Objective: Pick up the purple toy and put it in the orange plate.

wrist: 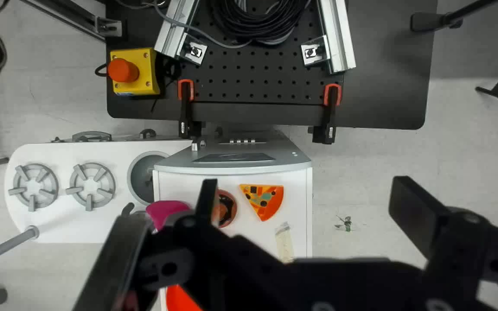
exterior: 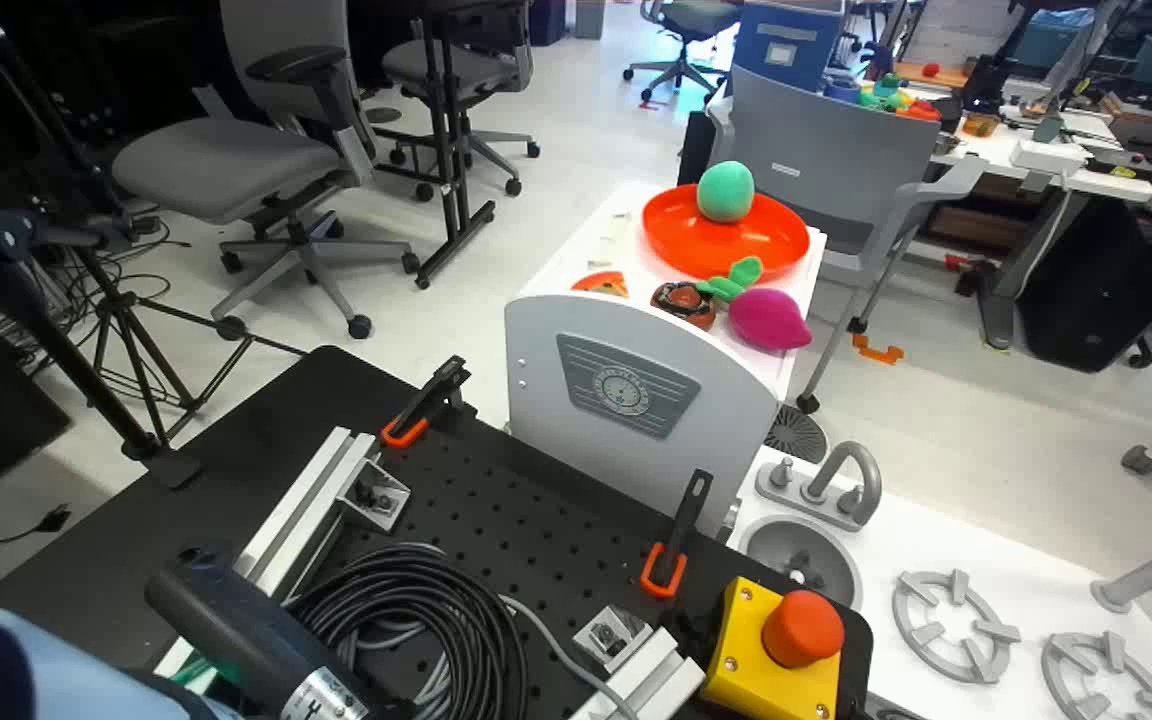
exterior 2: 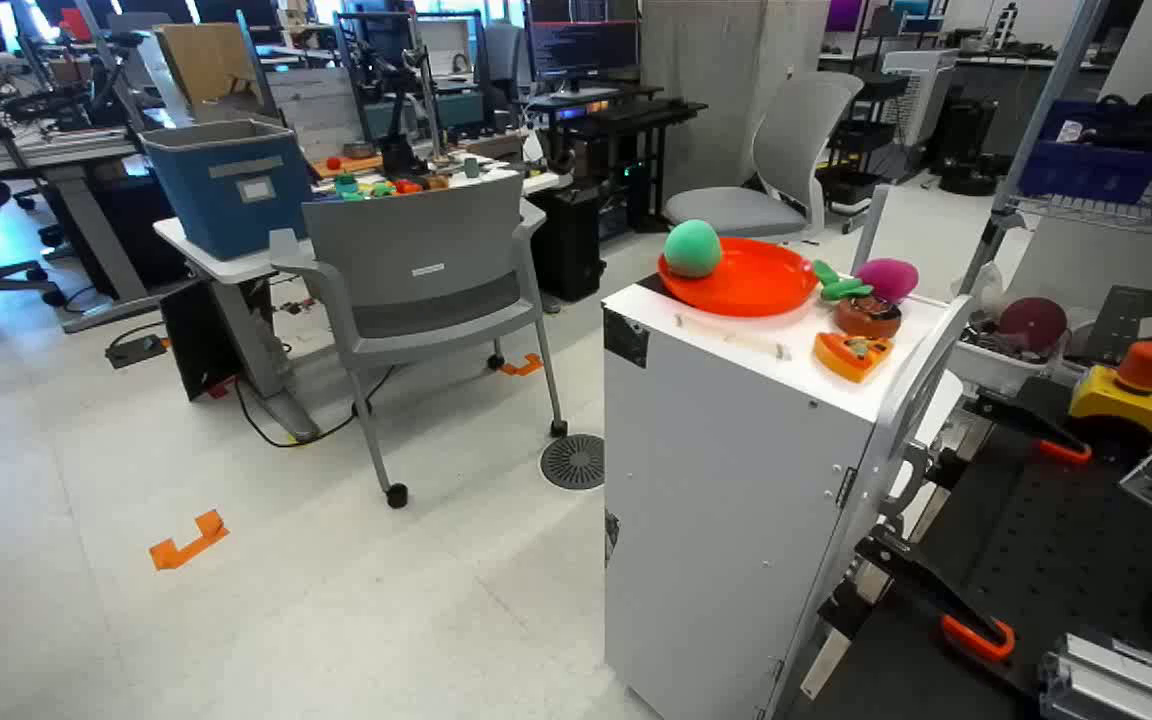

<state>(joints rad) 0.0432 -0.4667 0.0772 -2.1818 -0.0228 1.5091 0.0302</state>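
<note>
Gripper up front, fingers wide apart, nothing between them. Left to right in the wrist view: purple toy at the edge of the cabinet, so an off-centre grab could knock it off; orange plate, mostly hidden by gripper, its green ball (both exterior views) apt to roll out if the toy hits it; donut just beside the toy, likely to foul a closing finger.

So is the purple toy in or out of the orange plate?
Out: in both exterior views the purple toy lies beside the orange plate; whether its leaves touch the plate, I cannot tell.
</note>
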